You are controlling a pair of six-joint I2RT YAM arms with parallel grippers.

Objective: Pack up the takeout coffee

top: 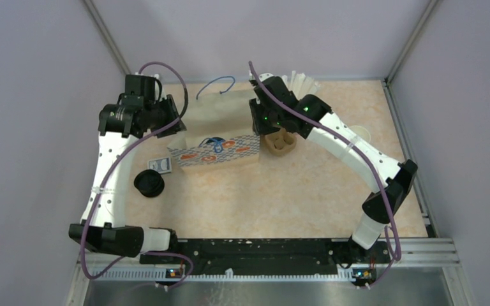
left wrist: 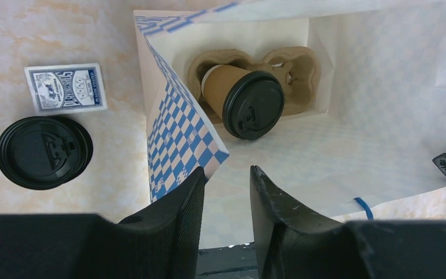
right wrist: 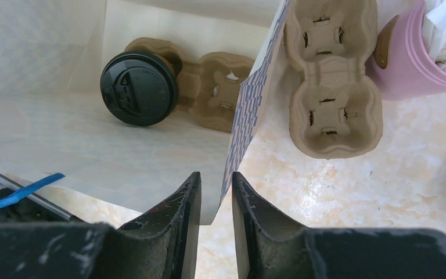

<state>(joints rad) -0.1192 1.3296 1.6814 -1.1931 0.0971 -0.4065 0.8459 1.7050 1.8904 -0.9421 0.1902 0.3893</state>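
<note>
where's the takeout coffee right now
Left wrist view, upper centre: the takeout coffee leans in the pulp carrier at the bottom of the paper bag.

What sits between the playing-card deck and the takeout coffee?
The bag's blue-checked side wall: the card deck lies outside it, the takeout coffee inside, in a pulp carrier. Seen in the left wrist view.

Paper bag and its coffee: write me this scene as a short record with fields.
takeout coffee: lid on, seated in a pulp carrier inside the bag
paper bag: mouth open
left gripper: jaws parted, at the bag's left wall edge
right gripper: jaws parted, either side of the bag's right wall
left of bag: black lids, card deck
right of bag: spare carrier, pink cup with straws
</note>
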